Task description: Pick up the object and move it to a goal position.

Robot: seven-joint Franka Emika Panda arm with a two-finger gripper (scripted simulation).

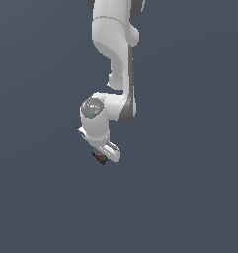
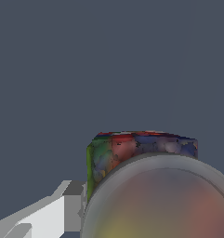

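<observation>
Red, green and blue object (image 1: 99, 158) under the white arm's tool (image 1: 101, 157).
Centre frame; the tool's grip state cannot be told.

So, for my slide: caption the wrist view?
Wrist view: multicoloured object low in the frame, one white tool finger beside it.

Plain dark grey-blue surface (image 1: 36, 197) is filling the whole exterior view, no edges or markings showing. The small multicoloured object (image 1: 99, 158) is showing under the arm; cannot tell whether it is resting on it.
</observation>
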